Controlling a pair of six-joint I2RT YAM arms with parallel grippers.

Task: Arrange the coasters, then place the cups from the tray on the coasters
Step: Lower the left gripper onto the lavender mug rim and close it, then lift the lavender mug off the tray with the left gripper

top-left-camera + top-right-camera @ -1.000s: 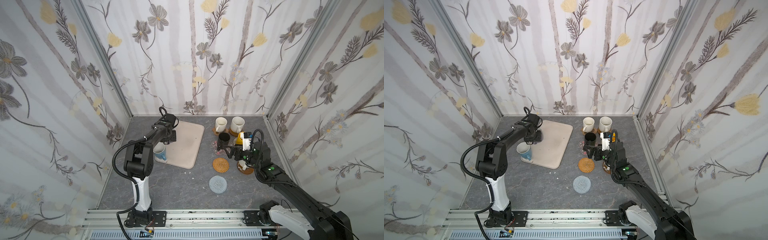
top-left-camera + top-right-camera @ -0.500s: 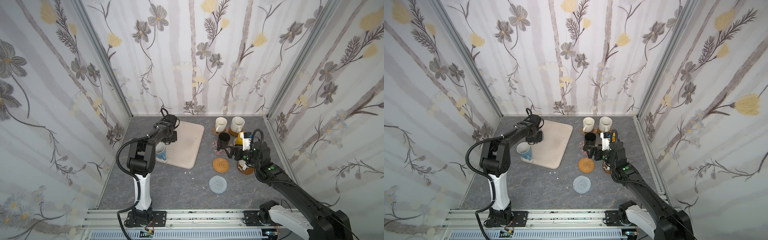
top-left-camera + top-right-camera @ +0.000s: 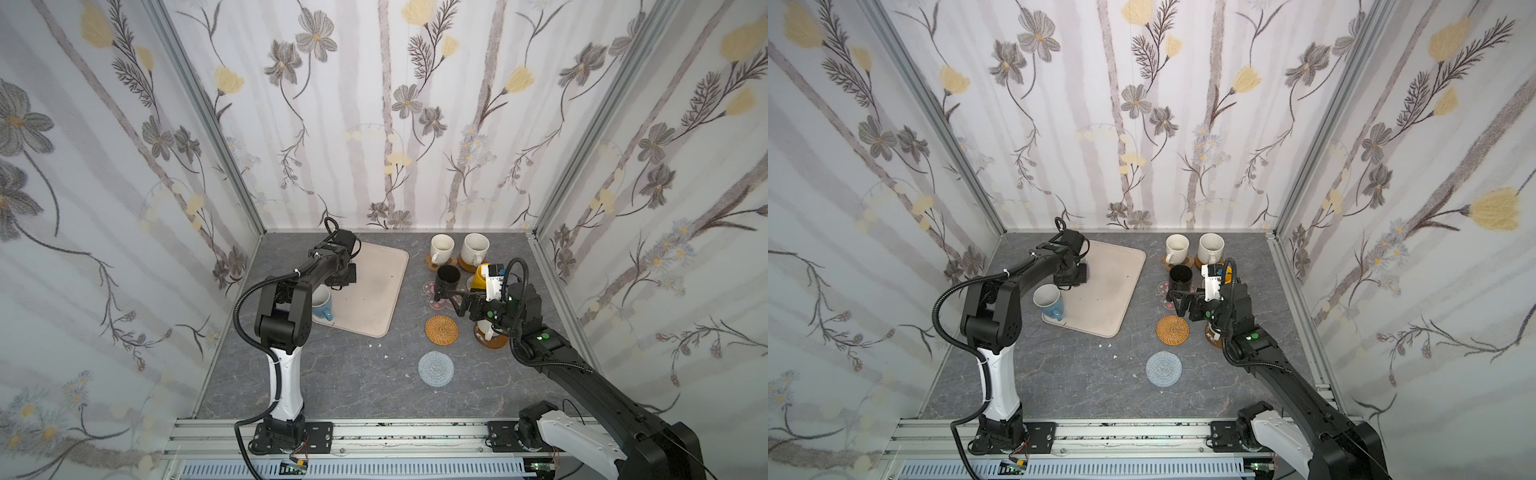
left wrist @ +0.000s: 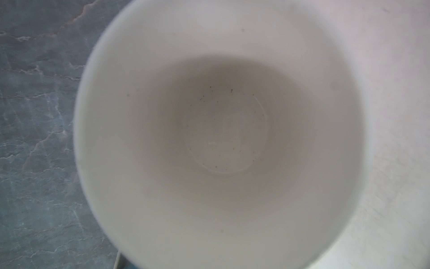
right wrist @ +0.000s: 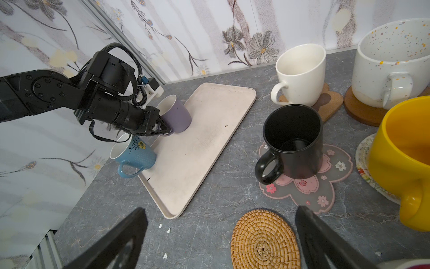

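Observation:
My left gripper (image 5: 167, 131) is shut on the handle of the lavender cup (image 5: 176, 114), which tilts at the far left of the beige tray (image 5: 197, 144). The left wrist view is filled by the cup's white inside (image 4: 221, 130). A light blue cup (image 3: 322, 303) leans at the tray's near left corner. My right gripper (image 5: 221, 223) hangs open above the bare rattan coaster (image 5: 265, 240). A grey-blue crocheted coaster (image 3: 436, 369) lies bare nearer the front. The black cup (image 5: 293, 139) stands on the pink blossom coaster (image 5: 309, 188).
Cream cup (image 5: 300, 74) on the paw coaster (image 5: 329, 102), speckled cup (image 5: 391, 60) on a wooden round (image 5: 363, 114), yellow cup (image 5: 404, 158) on a white patterned coaster (image 5: 364, 163). Under my right arm a white cup (image 3: 484, 332) sits on a wooden round (image 3: 496, 343). Small white crumbs (image 3: 378, 345) lie on the grey floor.
My left gripper has closed on the lavender cup's handle and its arm has shifted slightly. The right arm has not moved.

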